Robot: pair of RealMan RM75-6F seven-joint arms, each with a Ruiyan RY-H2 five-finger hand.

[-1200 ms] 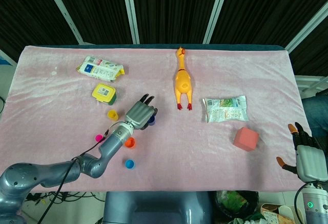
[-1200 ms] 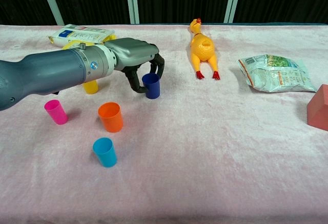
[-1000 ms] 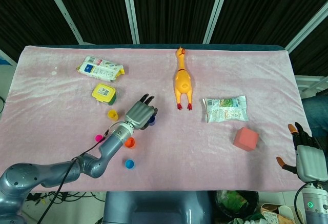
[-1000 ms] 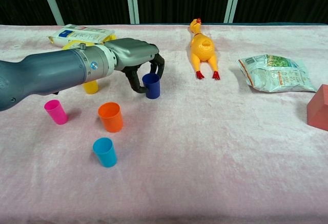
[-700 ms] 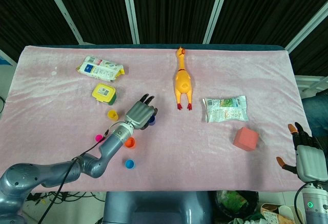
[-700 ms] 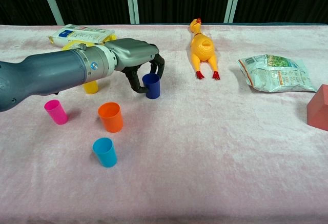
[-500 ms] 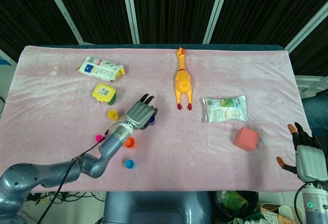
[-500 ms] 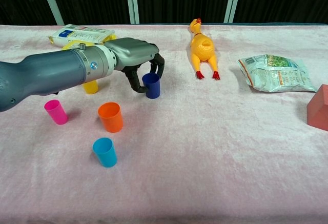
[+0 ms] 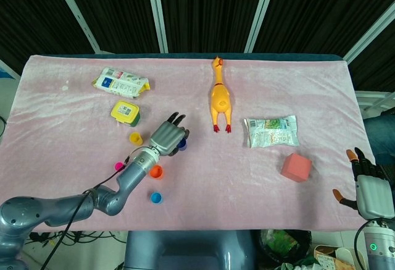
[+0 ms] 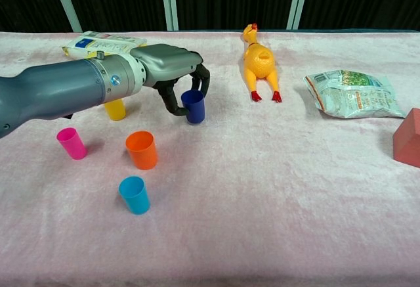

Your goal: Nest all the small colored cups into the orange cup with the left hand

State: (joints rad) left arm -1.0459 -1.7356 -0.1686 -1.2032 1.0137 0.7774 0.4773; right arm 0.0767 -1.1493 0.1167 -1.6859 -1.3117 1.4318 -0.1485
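Counting five cups: orange cup, pink, light blue, yellow, dark blue cup. Left hand pinching dark blue at orange's 1 o'clock, raised slightly versus earlier. Right hand spread, empty.

L hand grips dark blue cup w/ fingers curled round it, cup upright, near pink cloth. Orange cup stands just in front; light blue cup nearer cam, magenta cup at left, yellow cup behind arm. Rubber chicken, snack bag, red block at right.
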